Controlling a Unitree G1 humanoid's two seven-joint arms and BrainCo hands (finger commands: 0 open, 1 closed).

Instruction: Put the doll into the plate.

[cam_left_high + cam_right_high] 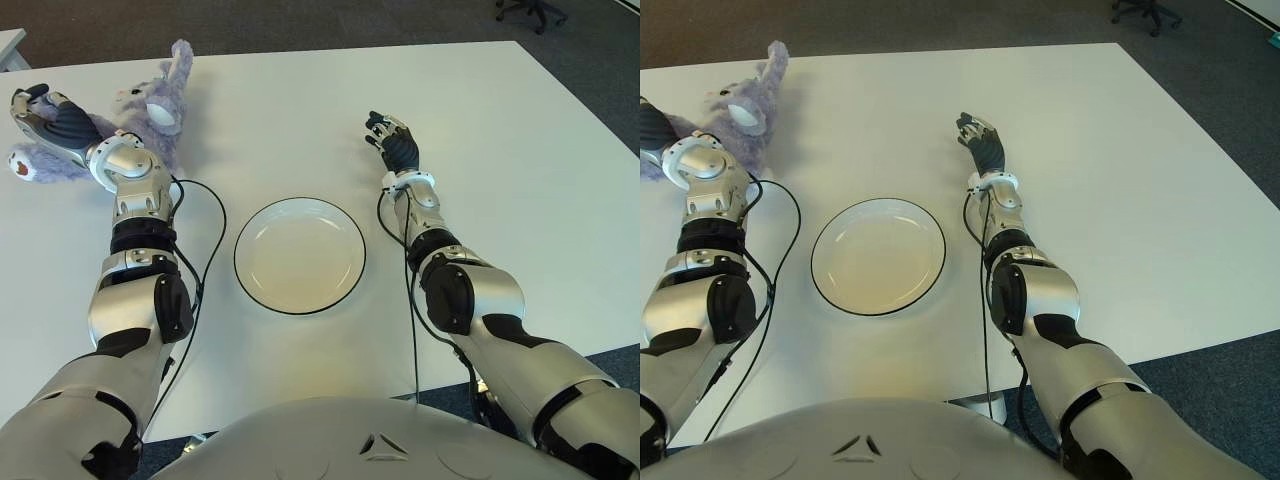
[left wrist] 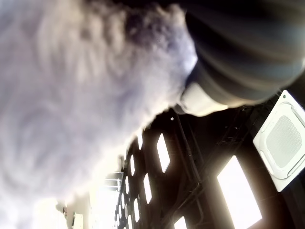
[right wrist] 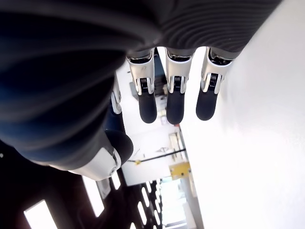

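At table's far left, left hand point(image 1: 45, 120) against doll point(image 1: 150, 110), plate point(image 1: 300, 255) bare

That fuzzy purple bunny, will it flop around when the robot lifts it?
Probably. The doll looks plush, so its long ears and limbs would likely droop. It seems light for its bulk. Its fur fills the view at the left hand, so the fingers should sink in rather than slip.

One purple doll point(image 1: 150, 110) near the table's point(image 1: 500, 150) far left corner, one empty plate point(image 1: 300, 255) near its middle, two robot hands.
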